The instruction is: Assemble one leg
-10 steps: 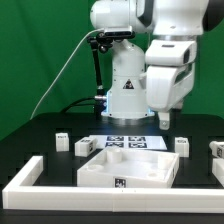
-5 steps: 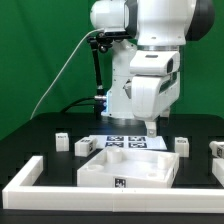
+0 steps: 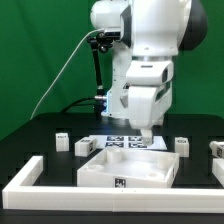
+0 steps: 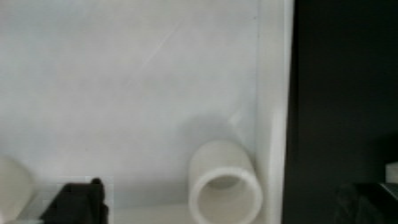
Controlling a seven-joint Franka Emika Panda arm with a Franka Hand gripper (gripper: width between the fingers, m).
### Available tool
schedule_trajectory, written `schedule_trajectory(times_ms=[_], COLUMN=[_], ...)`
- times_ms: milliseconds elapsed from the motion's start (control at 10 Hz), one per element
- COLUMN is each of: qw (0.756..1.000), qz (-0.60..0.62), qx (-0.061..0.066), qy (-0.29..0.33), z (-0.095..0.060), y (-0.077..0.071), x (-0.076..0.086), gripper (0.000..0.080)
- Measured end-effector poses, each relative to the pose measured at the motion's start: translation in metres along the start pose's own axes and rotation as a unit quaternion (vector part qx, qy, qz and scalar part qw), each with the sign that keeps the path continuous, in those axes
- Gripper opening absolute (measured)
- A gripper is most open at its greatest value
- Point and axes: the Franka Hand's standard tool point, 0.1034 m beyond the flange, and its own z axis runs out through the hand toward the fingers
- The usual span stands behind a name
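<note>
Several legs stand on the black table: two small white tagged blocks (image 3: 61, 141) (image 3: 84, 147) at the exterior view's left of the tray, one leg (image 3: 181, 145) at its right and another (image 3: 216, 149) at the right edge. The large white square tray panel (image 3: 100, 170) lies in the middle. My gripper (image 3: 146, 137) hangs just above the tray's far right part, open and empty. In the wrist view my gripper (image 4: 231, 205) has dark fingertips (image 4: 75, 200) spread wide, the left over the tray's floor (image 4: 143, 100) and the right over the black table, with a round white socket (image 4: 224, 185) between them.
The marker board (image 3: 118, 141) lies behind the tray, under the arm. A long white L-shaped border bar (image 3: 24, 177) runs along the left and front. The robot base stands at the back. Black table (image 4: 347, 100) shows beside the tray's edge.
My gripper has moved toward the exterior view's left and come lower, from above the table right of the marker board to just over the tray's far right part.
</note>
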Motion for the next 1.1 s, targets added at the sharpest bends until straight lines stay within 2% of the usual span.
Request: schedule_trajectory(times_ms=[400, 700, 800, 900, 1100], qw=[1.000, 1.000, 1.000, 1.000, 1.000], qz=[0.006, 0.008, 0.008, 0.008, 0.008], qx=[0.026, 0.028, 0.028, 0.028, 0.028], qy=[-0.003, -0.003, -0.003, -0.003, -0.003], z=[0.037, 0.039, 0.039, 0.039, 0.039], y=[-0.012, -0.013, -0.013, -0.013, -0.013], x=[-0.006, -0.005, -0.005, -0.005, -0.005], gripper=[0.0650, 0.0650, 0.0528, 0.0528, 0.0167])
